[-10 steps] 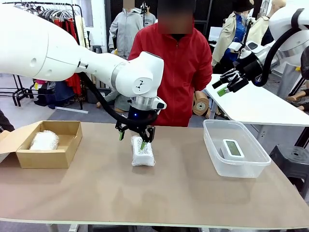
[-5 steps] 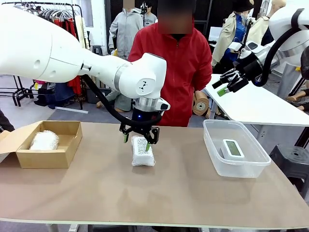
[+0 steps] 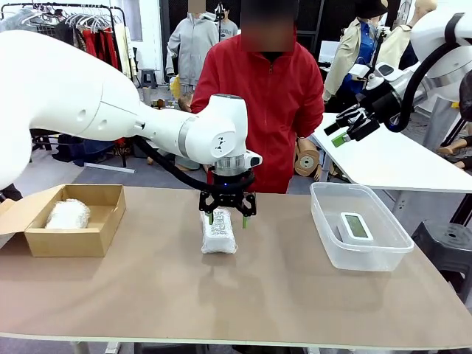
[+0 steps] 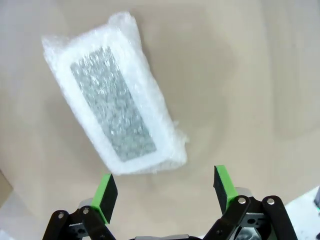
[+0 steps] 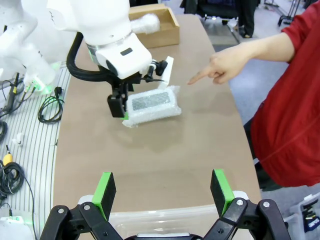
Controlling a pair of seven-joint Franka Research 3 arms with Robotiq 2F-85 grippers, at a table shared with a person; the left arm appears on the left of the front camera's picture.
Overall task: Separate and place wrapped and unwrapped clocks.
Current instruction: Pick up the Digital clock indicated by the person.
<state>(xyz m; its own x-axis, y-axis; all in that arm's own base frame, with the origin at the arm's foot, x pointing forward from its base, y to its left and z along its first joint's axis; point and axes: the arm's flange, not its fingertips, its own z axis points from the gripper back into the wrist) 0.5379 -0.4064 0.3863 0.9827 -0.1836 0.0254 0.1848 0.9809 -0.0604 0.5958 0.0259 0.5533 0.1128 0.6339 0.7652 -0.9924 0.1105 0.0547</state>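
A wrapped clock point(image 3: 218, 234) in white bubble wrap lies mid-table; its grey label shows through the wrap point(image 4: 115, 117). My left gripper point(image 3: 227, 217) hovers open just above its far end. In the left wrist view the bundle sits ahead and to the left of the open left gripper point(image 4: 165, 187), not between the green pads point(image 4: 106, 191). A second wrapped clock point(image 3: 68, 214) rests in the cardboard box point(image 3: 103, 225). The unwrapped white clock point(image 3: 356, 226) lies in the clear bin point(image 3: 324, 243). My right gripper point(image 3: 343, 133) is held high at the right, open and holding nothing.
A person in red stands at the far side, and a hand point(image 5: 217, 67) points toward the bundle point(image 5: 150, 104). The box point(image 5: 155, 22) stands at the table's left end, the clear bin's rim point(image 5: 165, 215) directly below my right gripper point(image 5: 162, 192).
My left wrist has turned and shifted slightly right over the wrapped clock, so both fingers now stand side by side. The right arm has not moved.
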